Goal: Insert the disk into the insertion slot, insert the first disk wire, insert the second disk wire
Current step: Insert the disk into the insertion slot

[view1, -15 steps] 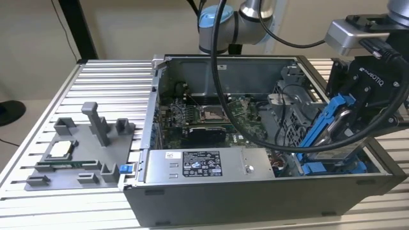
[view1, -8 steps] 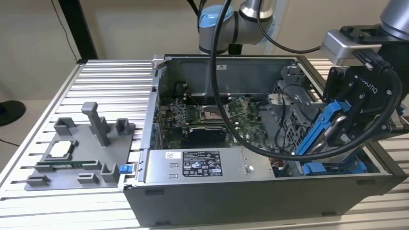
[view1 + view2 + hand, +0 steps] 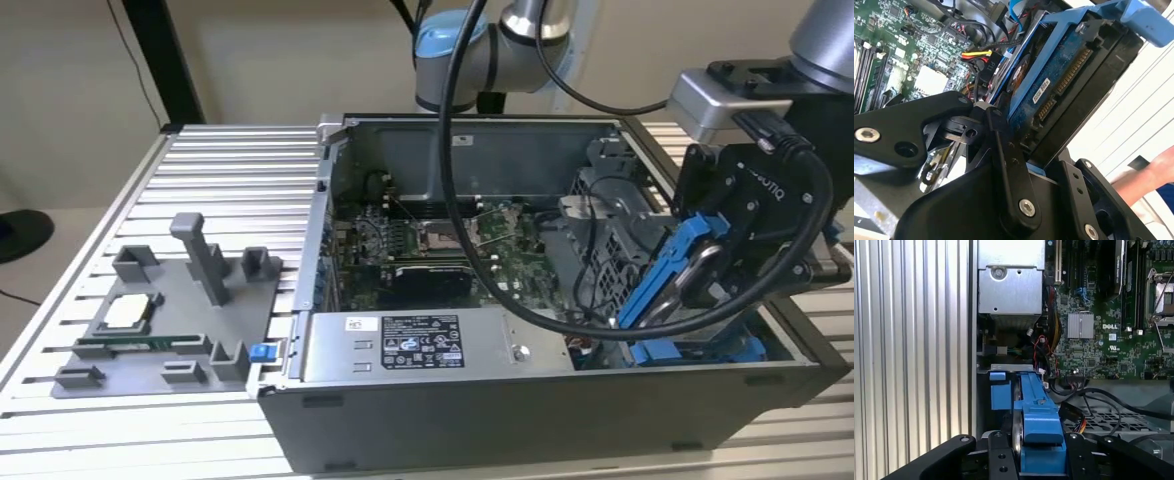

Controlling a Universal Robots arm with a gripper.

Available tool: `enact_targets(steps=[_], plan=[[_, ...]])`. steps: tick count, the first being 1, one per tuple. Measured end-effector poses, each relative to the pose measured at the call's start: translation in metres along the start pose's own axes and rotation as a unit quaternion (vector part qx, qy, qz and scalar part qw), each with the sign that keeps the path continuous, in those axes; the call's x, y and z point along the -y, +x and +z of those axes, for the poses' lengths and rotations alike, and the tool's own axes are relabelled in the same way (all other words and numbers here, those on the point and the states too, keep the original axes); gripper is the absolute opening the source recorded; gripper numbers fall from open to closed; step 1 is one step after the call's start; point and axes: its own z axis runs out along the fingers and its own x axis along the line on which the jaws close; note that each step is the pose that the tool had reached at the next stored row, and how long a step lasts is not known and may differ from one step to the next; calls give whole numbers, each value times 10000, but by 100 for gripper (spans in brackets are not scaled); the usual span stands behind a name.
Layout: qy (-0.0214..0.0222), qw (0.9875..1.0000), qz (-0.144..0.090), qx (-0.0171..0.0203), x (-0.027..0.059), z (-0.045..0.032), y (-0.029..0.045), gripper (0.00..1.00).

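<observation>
Steeply tilted, jaws clamping disk (image 3: 671,270) (blue-framed), over insertion slot (image 3: 727,350)

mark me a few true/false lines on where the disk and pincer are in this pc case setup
1. The pincer grips the disk. True.
2. The disk lies flat in the slot. False: it is steeply tilted, held over the slot.
3. The case is open, with the motherboard exposed. True.
4. The tray stands on the exterior view's right of the case. False: it is on the left.
5. A hand shows in the second wrist view. True.
</observation>
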Motion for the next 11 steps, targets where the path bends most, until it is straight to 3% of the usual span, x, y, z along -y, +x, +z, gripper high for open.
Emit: enact_targets(steps=[1,11], plan=[[0,10000,-1,0,1,0,0,100],[-1,10000,0,-2,0,-1,0,100]])
